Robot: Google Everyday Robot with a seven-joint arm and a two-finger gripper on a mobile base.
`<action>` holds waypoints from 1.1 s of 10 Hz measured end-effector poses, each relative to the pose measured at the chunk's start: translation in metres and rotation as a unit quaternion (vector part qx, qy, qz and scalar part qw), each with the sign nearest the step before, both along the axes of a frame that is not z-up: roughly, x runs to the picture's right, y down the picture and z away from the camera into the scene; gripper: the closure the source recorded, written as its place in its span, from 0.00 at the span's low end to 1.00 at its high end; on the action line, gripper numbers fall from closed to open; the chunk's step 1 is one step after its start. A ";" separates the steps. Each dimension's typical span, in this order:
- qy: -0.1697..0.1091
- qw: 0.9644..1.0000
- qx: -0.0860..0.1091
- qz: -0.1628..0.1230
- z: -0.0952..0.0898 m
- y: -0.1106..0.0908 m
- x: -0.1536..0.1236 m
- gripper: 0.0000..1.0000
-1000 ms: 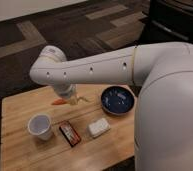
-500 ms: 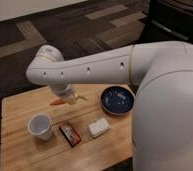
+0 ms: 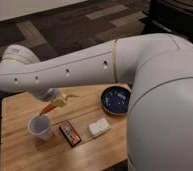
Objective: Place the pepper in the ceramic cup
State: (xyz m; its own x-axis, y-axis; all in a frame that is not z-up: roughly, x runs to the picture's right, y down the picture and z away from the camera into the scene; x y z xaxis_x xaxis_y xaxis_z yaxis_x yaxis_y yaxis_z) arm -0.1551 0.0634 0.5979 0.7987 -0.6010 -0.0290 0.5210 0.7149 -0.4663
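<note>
Soft, even light is shining off the white arm [image 3: 75, 70], which is shadowing the gripper [image 3: 60, 101] hanging over the table [image 3: 20, 150].

Office-like room: carpet tiles [image 3: 65, 35] surround the wooden table [image 3: 20, 150], the gripper [image 3: 59, 101] holding the pepper [image 3: 48, 107] above it.

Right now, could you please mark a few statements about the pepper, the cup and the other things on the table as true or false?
1. The gripper holds the pepper in the air, close above the ceramic cup. True.
2. The pepper lies inside the ceramic cup. False: it is outside, at the gripper, above the cup's rim.
3. The red-and-black packet lies on the wooden table between the cup and a white block. True.
4. The white block sits in the dark blue bowl. False: it lies on the table, apart from the bowl.
</note>
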 end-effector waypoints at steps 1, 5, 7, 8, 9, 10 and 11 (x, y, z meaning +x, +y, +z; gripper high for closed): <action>0.003 1.000 -0.001 -0.010 -0.003 0.005 0.001 1.00; 0.012 0.999 0.011 -0.049 0.007 0.015 -0.008 1.00; 0.009 0.998 0.015 -0.063 0.012 0.016 -0.019 1.00; 0.009 0.997 0.017 -0.076 0.017 0.018 -0.026 1.00; 0.013 0.996 0.018 -0.082 0.022 0.018 -0.026 1.00; 0.019 0.995 0.020 -0.091 0.028 0.019 -0.028 1.00; 0.021 0.995 0.022 -0.100 0.031 0.021 -0.031 1.00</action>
State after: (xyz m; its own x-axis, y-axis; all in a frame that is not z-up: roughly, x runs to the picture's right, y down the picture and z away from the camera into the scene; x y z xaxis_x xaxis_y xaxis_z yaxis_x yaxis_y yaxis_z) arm -0.1866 0.0841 0.6291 0.6608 -0.7451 -0.0900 0.6351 0.6190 -0.4620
